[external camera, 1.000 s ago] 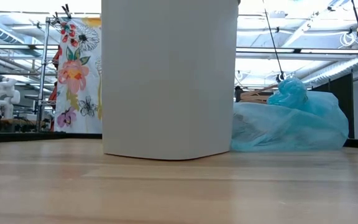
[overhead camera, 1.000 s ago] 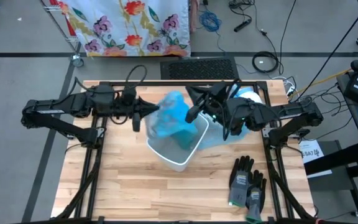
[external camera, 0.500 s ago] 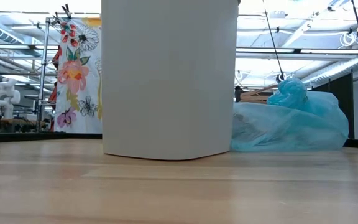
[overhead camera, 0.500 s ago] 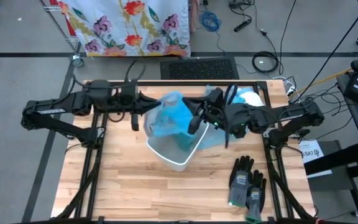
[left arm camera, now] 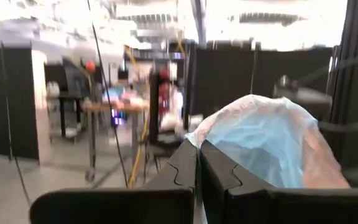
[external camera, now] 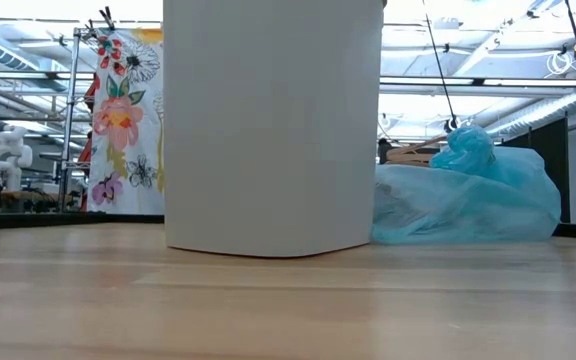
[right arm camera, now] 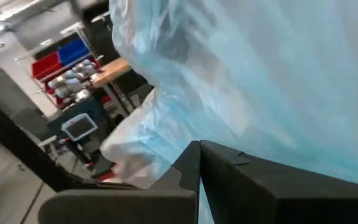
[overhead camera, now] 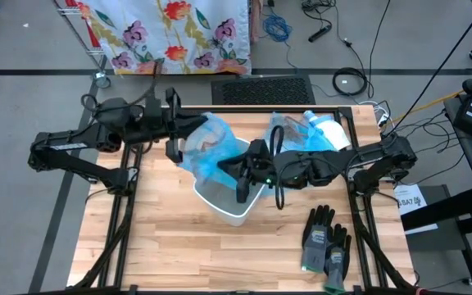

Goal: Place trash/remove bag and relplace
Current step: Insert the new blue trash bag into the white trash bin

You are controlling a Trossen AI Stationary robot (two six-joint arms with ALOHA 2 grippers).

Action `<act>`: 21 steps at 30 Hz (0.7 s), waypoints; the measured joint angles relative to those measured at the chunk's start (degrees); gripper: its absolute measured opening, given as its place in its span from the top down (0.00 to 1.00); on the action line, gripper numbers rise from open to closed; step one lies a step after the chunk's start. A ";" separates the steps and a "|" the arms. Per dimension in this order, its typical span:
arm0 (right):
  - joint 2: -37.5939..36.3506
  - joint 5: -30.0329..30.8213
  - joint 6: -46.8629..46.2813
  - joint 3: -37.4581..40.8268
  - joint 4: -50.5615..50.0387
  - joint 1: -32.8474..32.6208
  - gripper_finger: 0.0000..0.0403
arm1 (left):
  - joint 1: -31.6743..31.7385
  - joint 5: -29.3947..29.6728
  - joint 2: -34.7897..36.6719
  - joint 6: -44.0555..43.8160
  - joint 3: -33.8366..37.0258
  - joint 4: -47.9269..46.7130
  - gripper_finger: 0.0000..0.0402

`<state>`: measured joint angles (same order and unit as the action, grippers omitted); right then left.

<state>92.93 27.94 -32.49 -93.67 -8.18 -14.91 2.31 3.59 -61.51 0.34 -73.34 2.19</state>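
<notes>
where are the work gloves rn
In the high view the grey-black gloves lie on the table's front right corner, apart from the white bin and below the right arm.

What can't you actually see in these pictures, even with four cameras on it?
- Part of the inside of the white bin: the high view has the blue bag and the right gripper across it; the low view shows only its wall.
- Contents of the tied blue bag: the film hides them.
- Grip points: left gripper and right gripper are shut, film bunched around them.

One white bin (overhead camera: 234,202), two blue bags (overhead camera: 211,147) (overhead camera: 301,131), two gloves (overhead camera: 324,241).
</notes>
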 joint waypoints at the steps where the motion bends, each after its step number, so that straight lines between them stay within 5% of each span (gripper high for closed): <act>1: 0.18 -0.09 0.91 0.00 0.88 -0.28 1.00 | 0.01 0.05 -0.08 0.25 0.00 1.75 0.97; 9: 0.17 -5.26 8.78 -0.74 6.87 -2.09 1.00 | -0.01 -6.72 -0.12 1.75 0.00 8.65 0.97; 21: 0.06 2.60 13.63 -16.34 -10.33 -3.29 1.00 | -0.03 1.21 -0.85 1.04 0.00 -17.56 0.97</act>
<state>92.99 30.54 -18.86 -110.01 -18.51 -18.20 2.28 4.80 -62.36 1.38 -73.34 -15.38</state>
